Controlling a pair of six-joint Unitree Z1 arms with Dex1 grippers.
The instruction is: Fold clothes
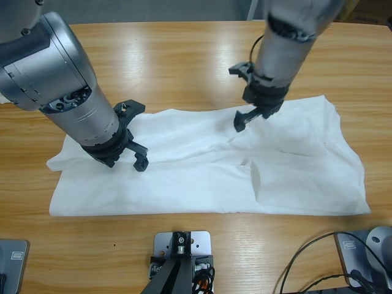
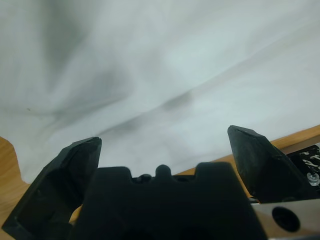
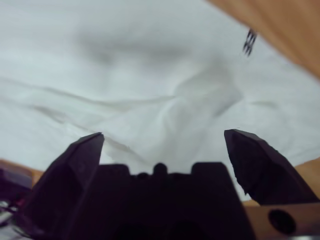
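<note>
**White garment spread flat, both hands open above it**

While the white T-shirt (image 1: 208,165) lies spread lengthwise across the wooden bench (image 1: 184,55), creased near its middle, both hands hang over it with jaws apart and nothing between them. The left hand (image 1: 131,144) sits above the cloth's left part, about midway between the far and near edges. The right hand (image 1: 248,119) is over the far edge, right of the middle.
</note>
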